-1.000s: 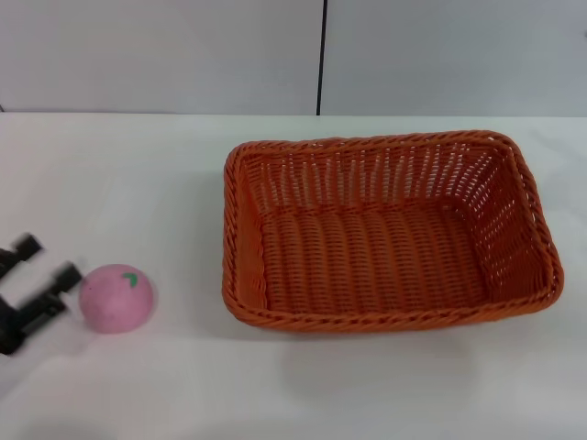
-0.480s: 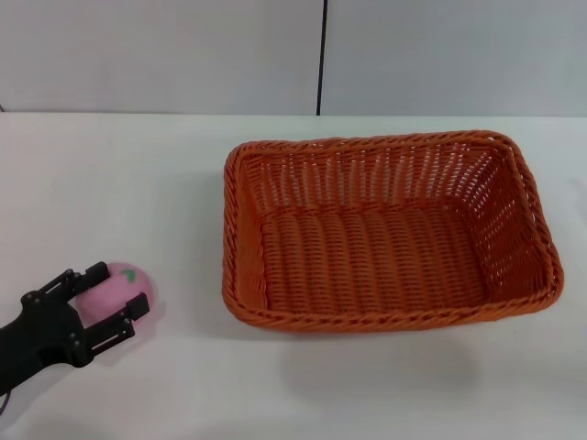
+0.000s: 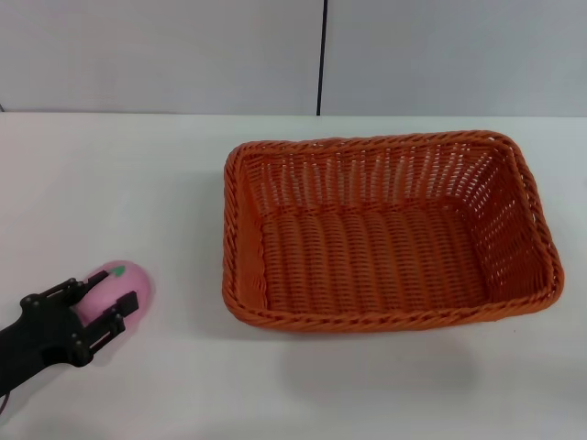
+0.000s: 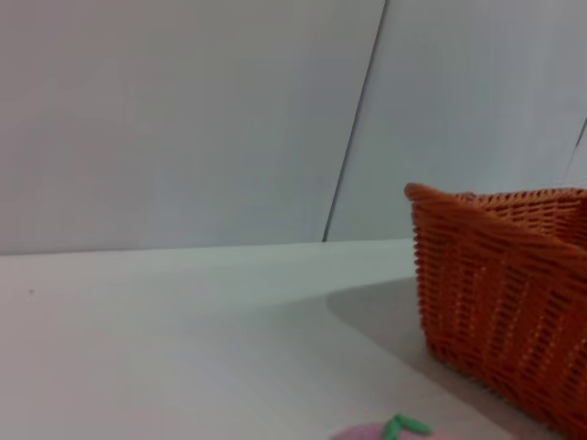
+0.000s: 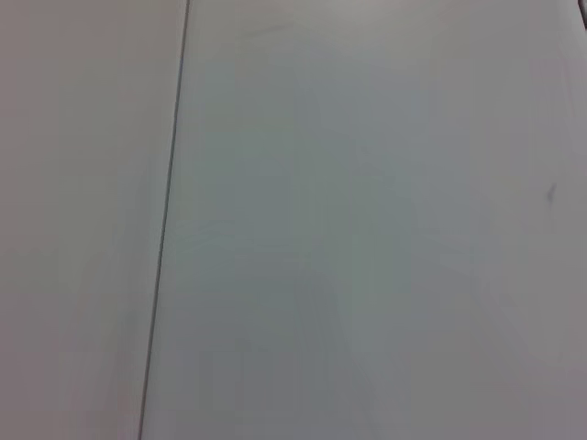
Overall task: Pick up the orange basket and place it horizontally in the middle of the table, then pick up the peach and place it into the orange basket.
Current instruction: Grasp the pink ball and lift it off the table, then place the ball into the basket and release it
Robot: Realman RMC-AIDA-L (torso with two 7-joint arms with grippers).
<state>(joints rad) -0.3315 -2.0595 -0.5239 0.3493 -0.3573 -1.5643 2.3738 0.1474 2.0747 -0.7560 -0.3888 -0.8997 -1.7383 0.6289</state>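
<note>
A bare test room or lab rather than a home: a wide, plain white bench [image 3: 183, 174] stands against blank pale grey wall panels [image 3: 156, 55] split by one thin dark seam [image 3: 322, 55], and a black robot claw [image 3: 87, 307] reaches over it.
</note>
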